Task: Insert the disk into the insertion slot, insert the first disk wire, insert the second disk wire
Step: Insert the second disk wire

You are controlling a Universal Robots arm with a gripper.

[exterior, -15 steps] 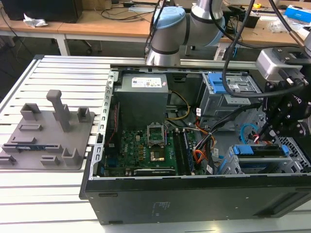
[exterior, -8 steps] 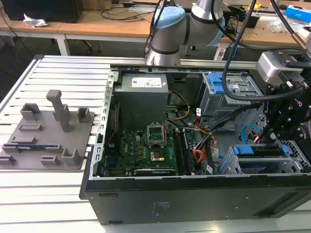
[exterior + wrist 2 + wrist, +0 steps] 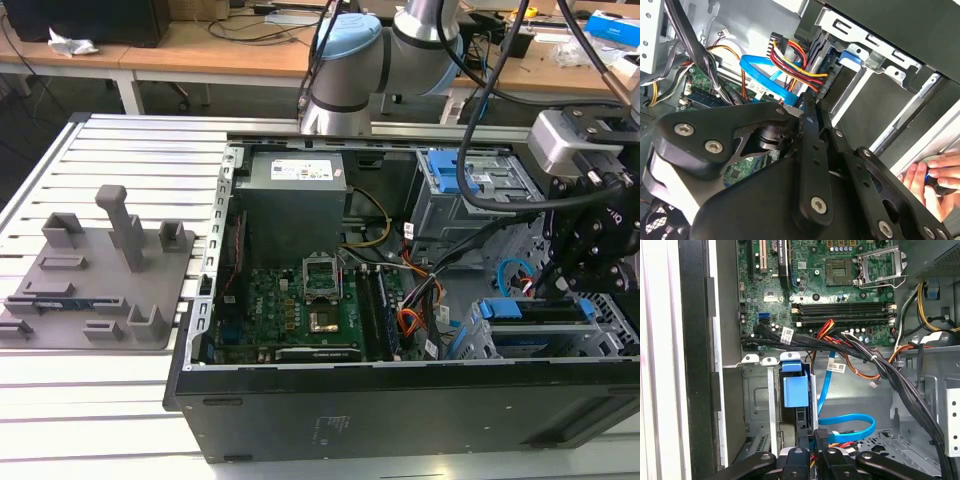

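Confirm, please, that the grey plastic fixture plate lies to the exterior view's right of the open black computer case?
Not quite: the exterior view shows the grey plastic fixture plate lying to the exterior view's left of the open black computer case.

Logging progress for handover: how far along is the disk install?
Done: the disk sits in the insertion slot. In hand: the tool is at the blue wire's plug, beside the disk. Left: the red-and-yellow wire looks unplugged.
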